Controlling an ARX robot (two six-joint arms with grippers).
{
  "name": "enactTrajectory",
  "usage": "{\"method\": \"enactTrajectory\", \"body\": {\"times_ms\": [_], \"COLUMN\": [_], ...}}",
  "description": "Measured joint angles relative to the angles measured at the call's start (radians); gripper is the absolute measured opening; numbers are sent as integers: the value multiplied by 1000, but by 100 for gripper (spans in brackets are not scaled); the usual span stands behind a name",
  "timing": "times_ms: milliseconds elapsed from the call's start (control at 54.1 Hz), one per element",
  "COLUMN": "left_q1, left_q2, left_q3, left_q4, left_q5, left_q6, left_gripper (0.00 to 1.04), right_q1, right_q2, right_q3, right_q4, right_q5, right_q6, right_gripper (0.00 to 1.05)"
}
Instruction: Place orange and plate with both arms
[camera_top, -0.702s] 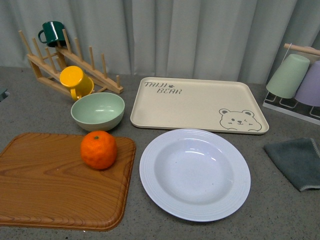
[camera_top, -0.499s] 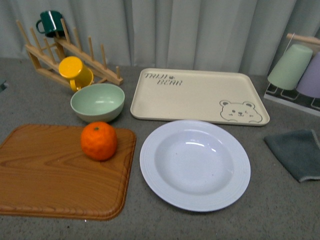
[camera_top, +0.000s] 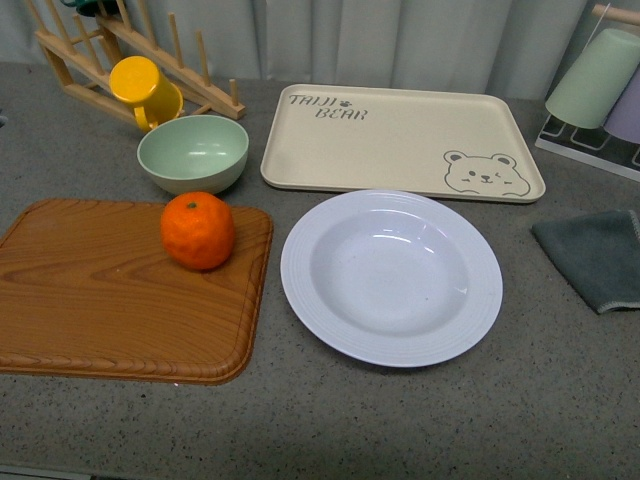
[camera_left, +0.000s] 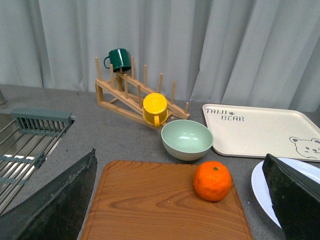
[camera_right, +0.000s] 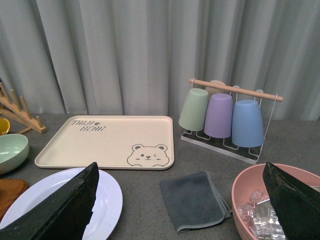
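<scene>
Orange (camera_top: 198, 231), a round bright fruit with dimpled skin and a small green stem dot, sits on the brown wood-grain rectangular board (camera_top: 100, 290), near its far right corner. Just to the right of the board, with a narrow gap between them, the large round shallow white plate (camera_top: 391, 277) with a finely ribbed rim lies flat on the grey speckled countertop (camera_top: 420, 420).

Behind the orange, past the board's far edge, stands a pale green round bowl (camera_top: 193, 152). A beige rectangular tray printed with a bear (camera_top: 400, 140) lies behind the plate; whether their edges touch I cannot tell. A yellow mug (camera_top: 145, 90) hangs on a slanted wooden peg rack (camera_left: 127, 97), with a dark green mug (camera_left: 119, 59) at its top. A folded grey cloth (camera_top: 595, 255) lies right of the plate.

The left gripper (camera_left: 179, 165) is released, its dark fingers (camera_left: 60, 205) spread wide above the board. The right gripper (camera_right: 180, 165) is likewise spread wide and holds nothing, its fingers (camera_right: 295, 205) framing the cloth, beside a pink bowl of clear cubes (camera_right: 250, 190).
</scene>
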Motion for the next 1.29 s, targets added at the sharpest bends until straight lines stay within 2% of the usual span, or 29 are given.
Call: {"method": "enactTrajectory", "body": {"times_ms": [1294], "left_q1": [0], "left_q2": [0], "left_q3": [0], "left_q4": [0], "left_q5": [0], "left_q6": [0], "left_gripper": [98], "right_q1": [0], "right_q2": [0], "right_q3": [0], "right_q4": [0], "right_q5": [0], "right_q6": [0], "right_gripper": [96]}}
